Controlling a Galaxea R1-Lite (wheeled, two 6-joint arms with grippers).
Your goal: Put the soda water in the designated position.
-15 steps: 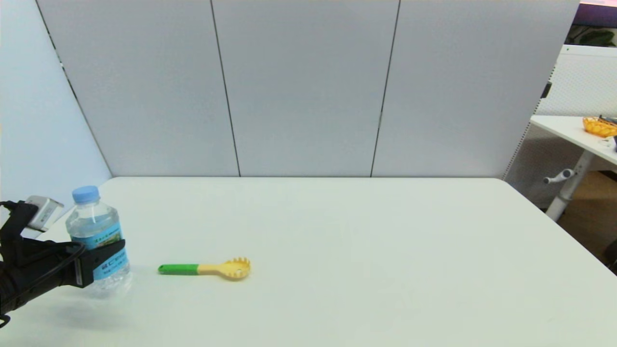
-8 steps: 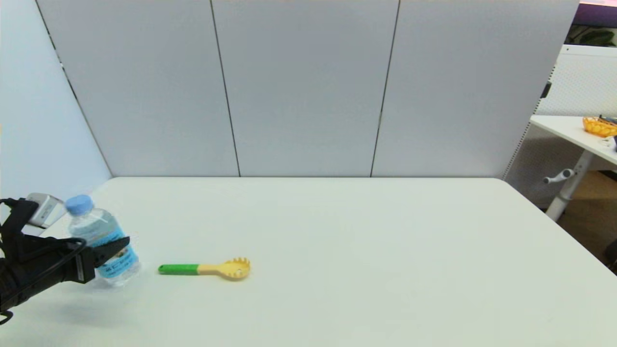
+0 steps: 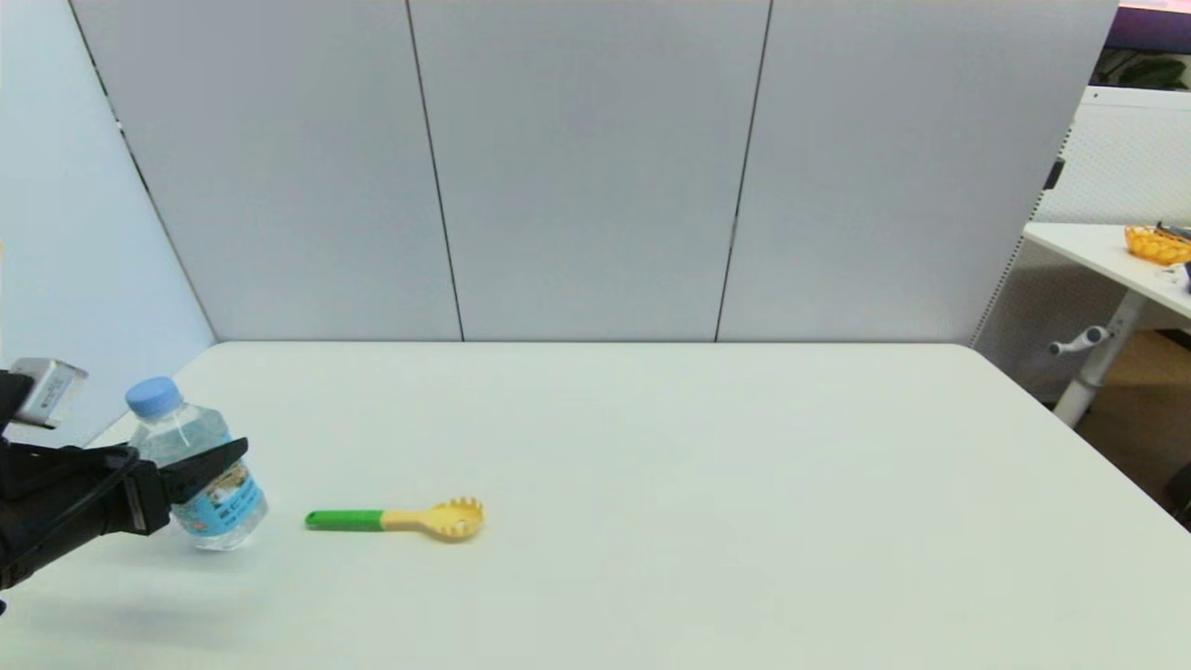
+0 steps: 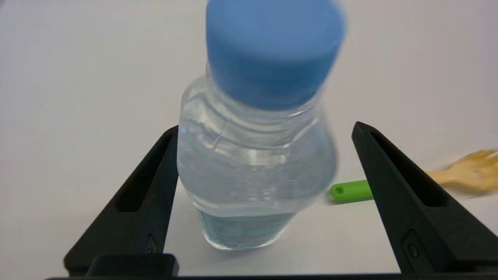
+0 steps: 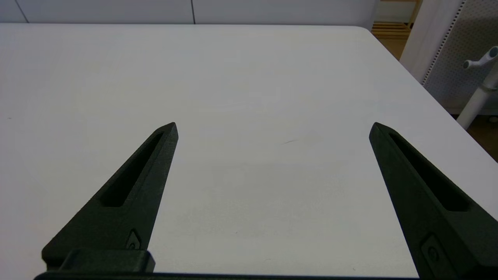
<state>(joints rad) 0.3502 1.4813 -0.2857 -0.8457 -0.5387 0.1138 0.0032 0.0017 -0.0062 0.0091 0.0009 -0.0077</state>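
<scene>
Jaws of left gripper spread wide either side of soda water, clamping nothing; bottle stands upright at table's left edge, base seemingly down. Release step, judged. Next: back clear without nudging it. Beyond, pasta spoon. Right gripper parked, fingers apart, empty.

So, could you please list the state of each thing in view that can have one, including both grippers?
Soda water: capped, standing upright, base on the table.
Left gripper: open; one finger touches the bottle, the other stands apart.
Right gripper: open, holding nothing, above bare table.
Pasta spoon: lying flat, untouched, apart from the bottle.
</scene>
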